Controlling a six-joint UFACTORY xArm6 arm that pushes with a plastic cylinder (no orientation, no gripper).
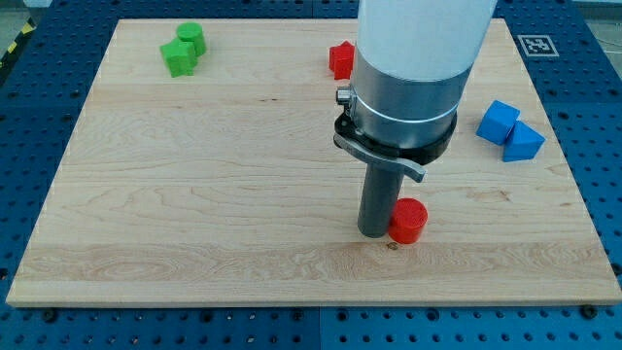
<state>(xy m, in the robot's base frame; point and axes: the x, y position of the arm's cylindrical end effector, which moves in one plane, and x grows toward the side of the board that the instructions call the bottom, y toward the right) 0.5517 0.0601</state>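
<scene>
My tip [374, 232] rests on the wooden board [194, 194] a little right of centre, low in the view. It touches, or nearly touches, the left side of a red cylinder [408, 221]. A second red block [341, 59], its shape partly hidden behind the arm, sits near the view's top centre. Two green blocks lie close together at the top left: a green cylinder [190, 38] and a green star-shaped block [179, 57]. At the right, a blue cube [498, 121] stands against a blue wedge-shaped block [524, 143].
The arm's wide grey and white body [408, 68] hangs over the board's upper middle and hides what lies behind it. A blue perforated table [603, 146] surrounds the board. A black-and-white marker [535, 44] sits off the top right corner.
</scene>
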